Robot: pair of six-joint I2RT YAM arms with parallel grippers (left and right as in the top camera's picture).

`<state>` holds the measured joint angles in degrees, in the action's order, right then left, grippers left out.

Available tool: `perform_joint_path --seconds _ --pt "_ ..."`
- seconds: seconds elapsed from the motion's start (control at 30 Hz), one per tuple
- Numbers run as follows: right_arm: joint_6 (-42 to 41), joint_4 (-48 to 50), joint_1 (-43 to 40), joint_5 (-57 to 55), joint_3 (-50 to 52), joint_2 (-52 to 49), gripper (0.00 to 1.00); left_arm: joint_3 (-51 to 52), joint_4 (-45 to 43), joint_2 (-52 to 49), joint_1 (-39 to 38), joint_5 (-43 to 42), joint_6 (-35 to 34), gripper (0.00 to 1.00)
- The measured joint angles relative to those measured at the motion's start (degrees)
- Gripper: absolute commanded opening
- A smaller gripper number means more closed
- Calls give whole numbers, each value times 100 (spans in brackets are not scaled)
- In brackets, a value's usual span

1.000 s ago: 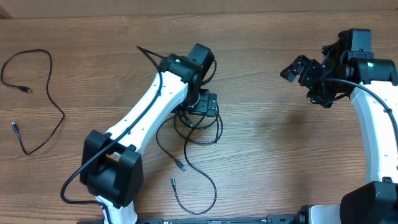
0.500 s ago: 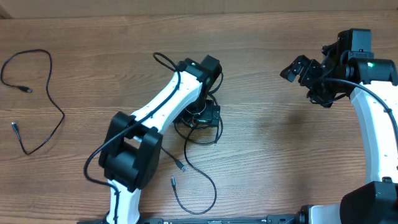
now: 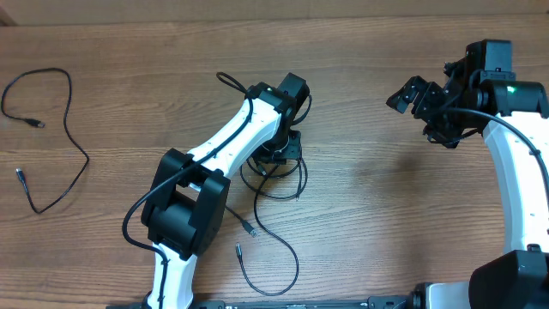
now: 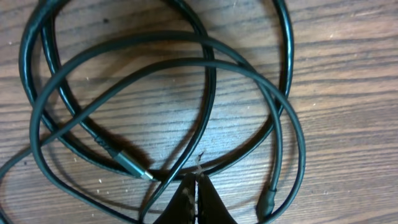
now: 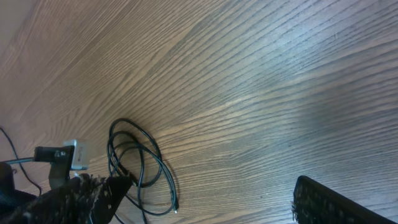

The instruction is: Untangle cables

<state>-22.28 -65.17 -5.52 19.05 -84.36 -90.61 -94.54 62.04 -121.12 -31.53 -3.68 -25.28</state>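
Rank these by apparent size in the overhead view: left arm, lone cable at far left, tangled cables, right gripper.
1. left arm, nearer the camera.
2. lone cable and tangled cables: similar spread, unranked.
3. right gripper.

I seem to be working at a robotics lab bench. A wood-grain worktop (image 3: 369,197) fills all three views. My left arm (image 3: 227,142) and right arm (image 3: 523,172), both white shells with black joints and small green lights, rise from its near edge. Thin black cables (image 3: 298,182) lie loose on the wood, some coiled over one another.
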Motion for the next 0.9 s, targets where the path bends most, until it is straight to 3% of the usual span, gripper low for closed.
perform_joint_path --seconds 0.03,0.13,0.2,0.57,0.9 --pt "-2 2 0 2 0 0 100 0 -2 0 0 11 4 4" --pt "2 2 -2 4 0 0 100 0 9 0 0 46 50 23" --pt "0 2 0 4 0 0 100 9 9 0 0 98 50 28" --pt "2 2 0 2 0 0 100 385 -181 0 0 417 28 24" --pt "2 4 0 2 0 0 100 570 -387 0 42 999 -590 23"
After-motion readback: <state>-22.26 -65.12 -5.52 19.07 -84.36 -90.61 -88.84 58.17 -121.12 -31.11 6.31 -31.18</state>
